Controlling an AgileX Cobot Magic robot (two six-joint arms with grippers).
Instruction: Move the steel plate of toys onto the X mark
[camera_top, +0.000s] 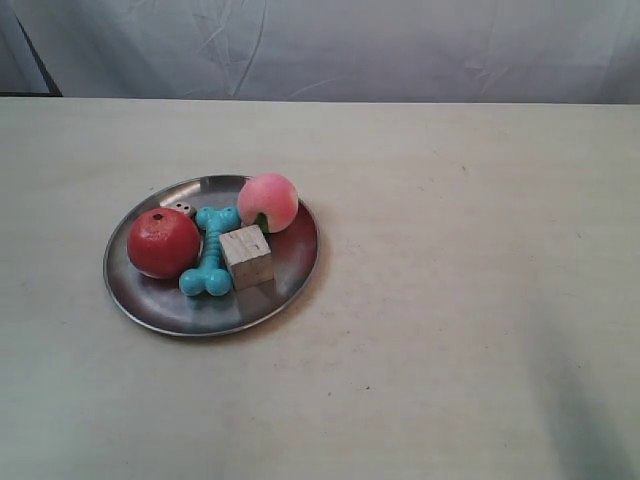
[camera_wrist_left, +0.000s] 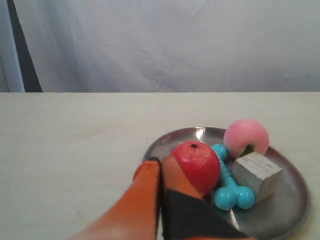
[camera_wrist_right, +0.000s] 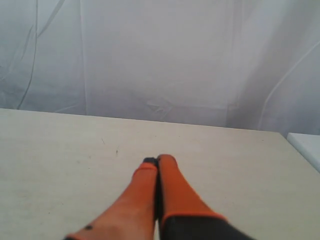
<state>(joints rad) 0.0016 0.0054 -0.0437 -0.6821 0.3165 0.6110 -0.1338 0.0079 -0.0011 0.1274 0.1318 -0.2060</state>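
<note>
The steel plate lies on the pale table left of centre. It holds a red ball, a pink ball, a turquoise bone, a wooden cube and a small white die. Neither arm shows in the exterior view. In the left wrist view my left gripper is shut and empty, its orange fingers overlapping the near rim of the plate beside the red ball. My right gripper is shut over bare table. I cannot make out the X mark.
The table stretches wide to the plate's right and front. A white cloth backdrop hangs behind its far edge. A pale surface shows beyond one table edge in the right wrist view.
</note>
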